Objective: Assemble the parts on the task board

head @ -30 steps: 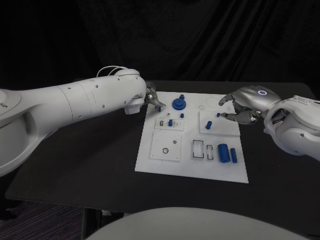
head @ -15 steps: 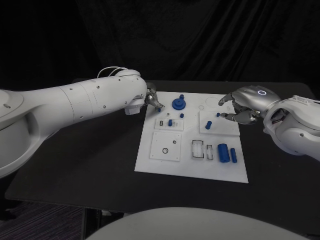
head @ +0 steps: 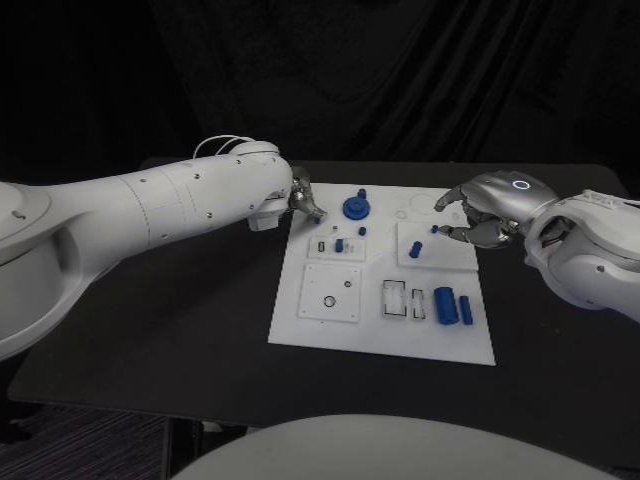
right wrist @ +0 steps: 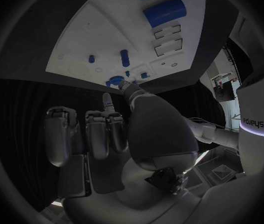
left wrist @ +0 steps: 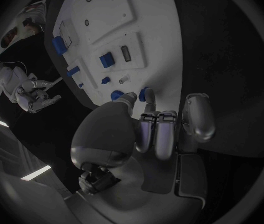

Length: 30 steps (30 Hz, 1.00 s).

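Both robot hands are hovering empty, fingers curled: left robot hand point(head: 304, 199) near the far-edge blue knob point(head: 356, 208), right robot hand point(head: 482, 212) beside the task board point(head: 382, 335), risking clipping loose parts.

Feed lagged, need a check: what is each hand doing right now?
Left hand: fingers curled in at the task board's far left corner, nothing seen held.
Right hand: fingers curled over the board's right edge, holding nothing.
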{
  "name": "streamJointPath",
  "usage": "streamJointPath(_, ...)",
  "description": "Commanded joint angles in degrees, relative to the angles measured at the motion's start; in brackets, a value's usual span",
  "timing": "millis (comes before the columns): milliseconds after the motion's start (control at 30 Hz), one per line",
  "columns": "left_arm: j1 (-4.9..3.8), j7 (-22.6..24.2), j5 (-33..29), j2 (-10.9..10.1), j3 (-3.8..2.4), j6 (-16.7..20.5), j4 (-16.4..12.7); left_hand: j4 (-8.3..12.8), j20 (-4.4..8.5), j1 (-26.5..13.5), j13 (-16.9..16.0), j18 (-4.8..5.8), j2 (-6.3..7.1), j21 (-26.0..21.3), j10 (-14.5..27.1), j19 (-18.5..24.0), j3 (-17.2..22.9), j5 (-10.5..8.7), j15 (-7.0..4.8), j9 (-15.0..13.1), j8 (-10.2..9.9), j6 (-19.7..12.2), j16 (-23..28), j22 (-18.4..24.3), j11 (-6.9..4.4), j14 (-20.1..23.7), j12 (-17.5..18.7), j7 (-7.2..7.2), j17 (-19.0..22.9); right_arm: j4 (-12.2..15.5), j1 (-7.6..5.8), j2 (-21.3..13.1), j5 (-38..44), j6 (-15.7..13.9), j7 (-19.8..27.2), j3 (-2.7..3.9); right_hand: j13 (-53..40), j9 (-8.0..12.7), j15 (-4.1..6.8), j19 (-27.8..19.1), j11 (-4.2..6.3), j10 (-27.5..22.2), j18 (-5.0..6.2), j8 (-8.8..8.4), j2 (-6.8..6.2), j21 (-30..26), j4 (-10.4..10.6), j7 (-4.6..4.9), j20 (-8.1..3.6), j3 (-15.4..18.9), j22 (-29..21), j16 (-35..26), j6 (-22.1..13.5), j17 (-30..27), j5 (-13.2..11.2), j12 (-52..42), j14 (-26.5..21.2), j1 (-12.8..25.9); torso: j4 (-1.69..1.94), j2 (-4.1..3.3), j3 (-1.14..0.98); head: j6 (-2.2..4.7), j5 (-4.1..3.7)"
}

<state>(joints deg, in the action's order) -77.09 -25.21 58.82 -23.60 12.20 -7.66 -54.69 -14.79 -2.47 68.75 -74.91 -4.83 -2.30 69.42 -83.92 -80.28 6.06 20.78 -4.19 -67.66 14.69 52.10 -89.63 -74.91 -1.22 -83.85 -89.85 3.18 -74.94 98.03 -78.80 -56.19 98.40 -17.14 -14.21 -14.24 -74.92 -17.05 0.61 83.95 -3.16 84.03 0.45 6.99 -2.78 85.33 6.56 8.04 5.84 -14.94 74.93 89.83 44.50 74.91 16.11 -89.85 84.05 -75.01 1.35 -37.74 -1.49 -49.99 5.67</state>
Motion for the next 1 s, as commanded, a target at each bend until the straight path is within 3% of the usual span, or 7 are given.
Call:
streamJointPath(33, 0.24, 0.7, 0.1, 0.2, -0.05, -0.6, 0.3, 0.0, -0.13, 0.3, -15.1, 0.1, -0.15, -0.1, -6.1, 0.3, 0.4, 0.21, 0.33, 0.1, -0.4, -0.3, -0.4, -7.8, 0.23, -6.2, -0.2, -0.12, -15.1, 0.1, 0.12, 0.0, 0.2, 0.2, -0.6, 0.04, -15.1, 0.1, 0.27, 3.0, 0.39, 6.0, 0.89, -0.13, -0.27, 0.1, 0.4, 0.11, -0.38, 0.0, 13.3, 0.2, 0.4, 15.1, 0.1, -0.2, 5.9, 0.5, -0.01, 0.02, 0.0, -0.01, -0.05)
streamJointPath(167, 0.43, 0.7, 0.1, 0.3, -0.05, -0.8, 0.6, 0.4, -0.11, 0.9, -15.1, 0.09, -0.27, -0.1, -6.1, 0.3, 1.0, 0.31, 0.3, 0.0, -0.4, -0.1, -0.4, -7.8, 0.15, -6.2, -0.2, -0.25, -15.1, 0.1, 0.12, 0.0, 0.2, 0.3, -0.7, 0.04, -15.1, 0.1, 0.27, 2.9, 0.39, 6.0, 0.91, -0.12, -0.25, 0.0, 0.4, 0.1, -0.39, -0.1, 13.3, 0.2, 0.4, 15.1, 0.2, -0.2, 5.9, 0.5, -0.02, 0.01, 0.0, -0.01, -0.06)
streamJointPath(200, 0.47, 0.8, 0.1, 0.3, -0.05, -0.8, 0.6, 0.8, 0.08, 1.4, -15.1, 0.04, -0.02, -0.2, -6.1, 0.3, 1.9, 4.95, 0.26, 0.0, -0.5, -0.2, -0.4, -7.8, 0.08, -6.2, -0.2, -0.14, -15.1, 0.1, 0.12, 0.0, 0.2, 0.3, -0.7, 0.04, -15.1, 0.1, 0.27, 2.9, 0.39, 6.0, 0.91, -0.12, -0.25, 0.0, 0.4, 0.1, -0.39, -0.1, 13.3, 0.2, 0.4, 15.1, 0.2, -0.2, 5.9, 0.5, -0.02, 0.01, 0.0, -0.01, -0.07)
streamJointPath(467, 0.63, 1.2, 0.1, 0.2, -0.06, -1.1, 0.5, 1.8, 0.08, 2.4, -15.1, 0.06, 0.02, -0.5, -6.1, 0.3, 5.2, 5.46, 0.13, -0.3, -0.5, -0.3, -0.4, -8.0, -0.04, -6.2, -0.2, -0.4, -15.1, 0.0, 0.12, 0.0, 0.2, 0.5, -0.7, 0.04, -15.1, 0.1, 0.27, 2.9, 0.39, 6.0, 0.93, -0.11, -0.22, -0.1, 0.4, 0.1, -0.39, -0.1, 13.2, 0.2, 0.5, 15.1, 0.2, -0.2, 5.9, 0.5, -0.04, -0.03, 0.0, -0.01, -0.16)
streamJointPath(667, 0.67, 1.5, 0.1, 0.0, -0.06, -1.7, 0.4, 2.7, 0.13, 2.4, -15.1, 0.04, 1.32, -0.8, -6.1, 0.4, 8.5, 8.93, 0.07, -1.0, -0.2, -0.3, -0.4, -8.2, -0.09, -6.2, -0.2, -0.45, -15.1, 0.0, 0.14, 0.1, 0.2, 0.6, -0.8, 0.04, -15.1, 0.1, 0.27, 2.9, 0.39, 6.0, 0.93, -0.11, -0.22, -0.1, 0.4, 0.1, -0.39, -0.1, 13.2, 0.2, 0.5, 15.1, 0.2, -0.2, 5.9, 0.5, -0.01, -0.01, -0.01, -0.01, -0.14)
streamJointPath(1000, 0.69, 2.9, 0.1, -0.6, -0.06, -0.2, -0.5, 4.9, 0.25, 1.7, -15.1, 0.03, 2.97, -1.1, -6.1, 0.4, 14.5, 10.91, -0.05, -2.4, 0.5, -0.1, -0.4, -8.5, -0.2, -6.2, -0.2, -0.52, -15.1, 0.0, 0.22, 0.0, 0.2, 0.7, -0.9, 0.04, -15.1, 0.1, 0.28, 2.8, 0.39, 6.0, 0.94, -0.11, -0.19, -0.1, 0.4, 0.09, -0.39, -0.1, 13.2, 0.2, 0.5, 15.1, 0.2, -0.2, 5.9, 0.4, 0.04, 0.03, -0.03, -0.01, -0.21)
